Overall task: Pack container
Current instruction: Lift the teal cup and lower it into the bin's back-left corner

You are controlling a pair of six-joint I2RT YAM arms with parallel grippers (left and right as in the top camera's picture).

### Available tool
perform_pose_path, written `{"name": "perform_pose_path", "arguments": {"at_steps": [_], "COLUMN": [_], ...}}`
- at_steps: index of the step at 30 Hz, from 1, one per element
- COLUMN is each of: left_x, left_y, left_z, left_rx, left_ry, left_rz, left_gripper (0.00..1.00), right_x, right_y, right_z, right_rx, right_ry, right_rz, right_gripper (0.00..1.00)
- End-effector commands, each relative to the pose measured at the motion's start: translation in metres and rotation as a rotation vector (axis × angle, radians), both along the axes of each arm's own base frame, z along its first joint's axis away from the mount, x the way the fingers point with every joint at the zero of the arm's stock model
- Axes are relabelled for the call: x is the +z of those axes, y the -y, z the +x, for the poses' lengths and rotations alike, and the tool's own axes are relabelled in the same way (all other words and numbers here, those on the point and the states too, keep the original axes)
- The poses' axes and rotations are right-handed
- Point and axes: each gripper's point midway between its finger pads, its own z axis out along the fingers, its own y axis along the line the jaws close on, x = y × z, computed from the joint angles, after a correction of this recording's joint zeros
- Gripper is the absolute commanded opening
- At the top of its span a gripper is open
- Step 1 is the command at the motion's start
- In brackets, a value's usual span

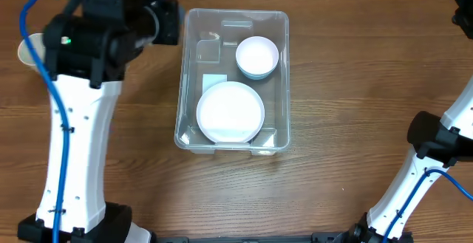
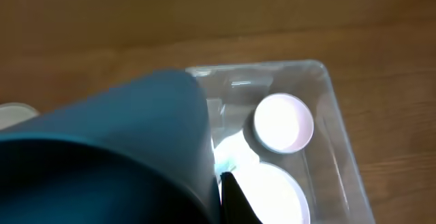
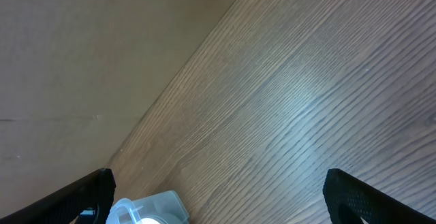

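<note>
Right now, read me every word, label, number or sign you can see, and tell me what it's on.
No text is readable in any view.
White label on the container floor: too small and blurred to read.
Plate, bowl and teal object: no markings visible.

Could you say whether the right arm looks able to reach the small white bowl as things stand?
Probably yes: the bowl sits uncovered in the open-topped container, the right hand is open, and only bare table lies between them.
</note>
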Motion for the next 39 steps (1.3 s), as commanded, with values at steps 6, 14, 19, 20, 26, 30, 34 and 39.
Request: {"name": "perform_pose_path", "arguments": {"at_steps": [6,14,19,20,26,30,34,39], "left_x": [-0.096,-0.181,-0.196,-0.197,-0.21,-0.227,-0.242,-0.251], "left_y": [0.053,0.068,0.072,0.072,0.072,0.081,0.079,0.076], "left_z": [0.068,0.09,0.101,0.102,0.101,0.098,0.101,0.109], "left_rx": [-0.068,-0.09,-0.081,-0.073,-0.008,0.002,0.02,0.032], "left_ry": [-0.098,-0.248,-0.248,-0.249,-0.29,-0.346,-0.376,-0.367], "left_rz": [0.2,0.254,0.246,0.241,0.2,0.138,0.139,0.138], "left_gripper": [0.04,0.04,0.04,0.04,0.04,0.04,0.04,0.24], "right_x": [0.009,0.009,0.009,0.009,0.009,0.009,0.009,0.009], "right_y": [-0.002,-0.002,-0.002,-0.002,-0.002,-0.002,-0.002,-0.002], "right_z": [-0.003,-0.003,-0.003,-0.003,-0.003,-0.003,-0.003,-0.003], "right_rx": [-0.002,-0.002,-0.002,-0.002,-0.002,-0.002,-0.002,-0.002], "right_ry": [0.019,0.019,0.019,0.019,0.019,0.019,0.019,0.019], "right_rz": [-0.005,-0.005,-0.005,-0.005,-0.005,-0.005,-0.005,-0.005], "right_gripper": [1.0,1.0,1.0,1.0,1.0,1.0,1.0,1.0]}}
